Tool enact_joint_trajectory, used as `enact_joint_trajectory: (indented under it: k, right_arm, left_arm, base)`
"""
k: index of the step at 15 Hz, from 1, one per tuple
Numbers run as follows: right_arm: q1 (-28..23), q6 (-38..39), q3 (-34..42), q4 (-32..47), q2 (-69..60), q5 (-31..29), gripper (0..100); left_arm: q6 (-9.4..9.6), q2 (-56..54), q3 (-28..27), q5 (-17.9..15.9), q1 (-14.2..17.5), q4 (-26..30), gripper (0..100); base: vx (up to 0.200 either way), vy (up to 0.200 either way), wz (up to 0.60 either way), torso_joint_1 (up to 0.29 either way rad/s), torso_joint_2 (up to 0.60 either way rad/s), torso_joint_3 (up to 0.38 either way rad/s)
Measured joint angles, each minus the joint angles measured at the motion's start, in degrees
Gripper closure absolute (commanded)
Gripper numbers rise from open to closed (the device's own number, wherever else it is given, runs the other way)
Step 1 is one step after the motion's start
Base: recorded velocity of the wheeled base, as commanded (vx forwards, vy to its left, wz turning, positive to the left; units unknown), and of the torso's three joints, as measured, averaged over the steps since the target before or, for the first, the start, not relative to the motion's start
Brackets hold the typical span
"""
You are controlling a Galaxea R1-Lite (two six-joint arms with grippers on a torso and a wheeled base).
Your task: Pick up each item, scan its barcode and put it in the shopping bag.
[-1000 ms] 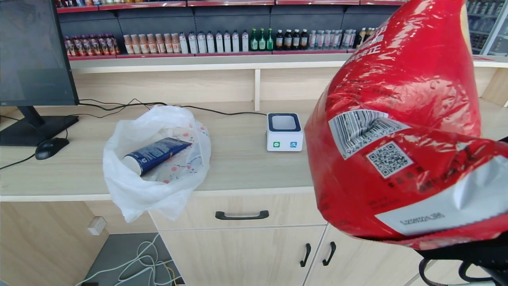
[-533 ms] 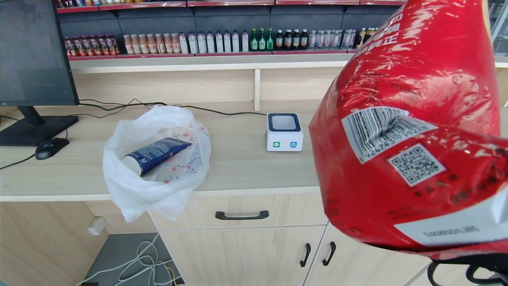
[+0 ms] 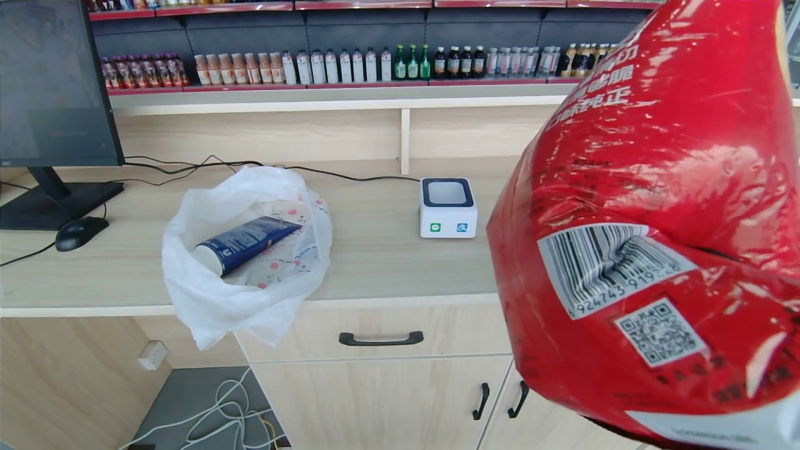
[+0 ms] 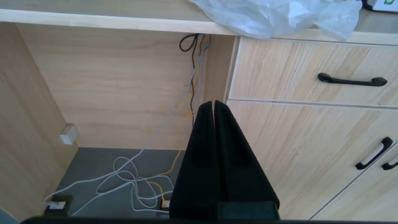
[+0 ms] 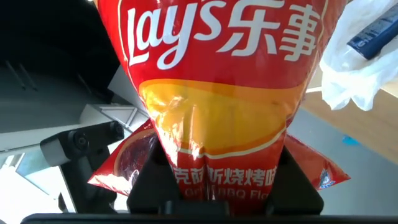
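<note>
A large red chip bag (image 3: 650, 206) hangs close in front of the head camera on the right, its barcode (image 3: 609, 269) facing the camera. My right gripper (image 5: 221, 171) is shut on the bag's lower part, with the chip bag (image 5: 217, 81) rising between its fingers. The white scanner (image 3: 447, 207) sits on the counter to the left of the bag. A white shopping bag (image 3: 212, 294) lies open at the counter's front edge with a blue tube (image 3: 247, 240) inside. My left gripper (image 4: 214, 107) is shut and empty, low in front of the cabinet, below the shopping bag (image 4: 280, 15).
A monitor (image 3: 53, 81) and a mouse (image 3: 78, 232) stand at the counter's left, with cables (image 3: 187, 165) along the back. Drawer and door handles (image 3: 380, 339) face me below the counter. Loose wires (image 4: 134, 186) lie on the floor. Bottles (image 3: 350, 65) line the rear shelf.
The chip bag has dropped lower and come closer to the head camera, so its barcode sits lower in that view. Scanner, shopping bag and tube have not moved.
</note>
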Motion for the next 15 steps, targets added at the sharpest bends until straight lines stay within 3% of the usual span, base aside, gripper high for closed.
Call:
enact_joint_trajectory:
  k: [5, 10, 12, 15]
  right_arm:
    - [-0.41, -1.43, 2.9, 0.04, -2.43, -0.02, 100]
    - [-4.28, -15.53, 5.02, 1.87, -3.91, 5.42, 100]
    - [-5.55, -20.75, 4.13, 5.8, -4.16, 5.18, 100]
    - [-6.53, -33.05, 1.8, 17.86, -4.72, 1.54, 100]
  left_arm:
    - [0.0, -0.02, 0.0, 0.0, -0.02, 0.02, 100]
    - [0.0, 0.0, 0.0, 0.0, 0.02, 0.0, 100]
    - [0.02, 0.0, 0.0, 0.0, -0.04, 0.0, 100]
    - [0.0, -0.02, 0.0, 0.0, -0.04, 0.02, 100]
  base:
    - [0.0, 0.0, 0.0, 0.0, 0.0, 0.0]
    - [0.0, 0.0, 0.0, 0.0, 0.0, 0.0]
    - [0.0, 0.0, 0.0, 0.0, 0.0, 0.0]
    - [0.0, 0.0, 0.0, 0.0, 0.0, 0.0]
